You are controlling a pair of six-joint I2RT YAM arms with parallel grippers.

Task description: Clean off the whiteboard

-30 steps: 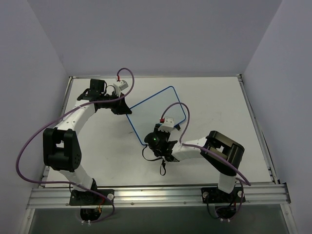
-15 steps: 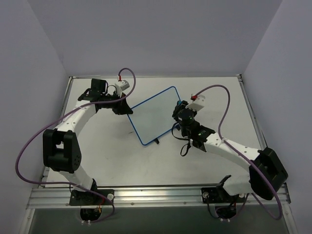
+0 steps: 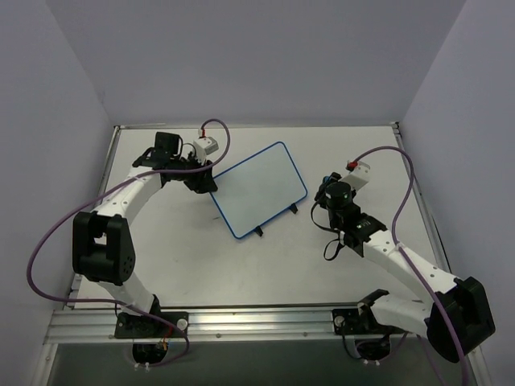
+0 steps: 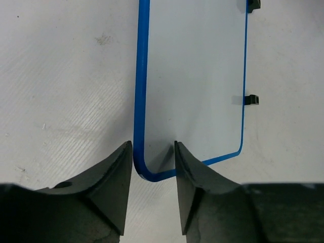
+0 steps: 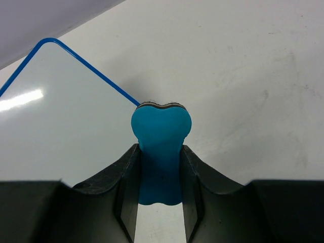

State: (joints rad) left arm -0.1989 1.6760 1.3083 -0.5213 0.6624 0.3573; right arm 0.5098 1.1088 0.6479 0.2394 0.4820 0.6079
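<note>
The whiteboard (image 3: 261,189) lies tilted at the table's middle, with a blue frame, two black feet and a blank white face. No red words show on it. My left gripper (image 3: 211,186) stands at its left corner. In the left wrist view the jaws (image 4: 153,164) are narrow and straddle that corner of the whiteboard (image 4: 192,76): one finger sits against the frame's outer edge, the other on the board's face. My right gripper (image 3: 325,195) is just right of the board, off it. In the right wrist view it (image 5: 159,169) is shut on the blue bone-shaped eraser (image 5: 161,129), beside the board's edge (image 5: 66,116).
A metal rail (image 3: 257,322) runs along the near edge with both arm bases. Purple cables loop over each arm. Grey walls close the table at the back and both sides.
My right arm has swept with the eraser from the board's near left corner across to the right and off the board. The left gripper has stayed at its corner.
</note>
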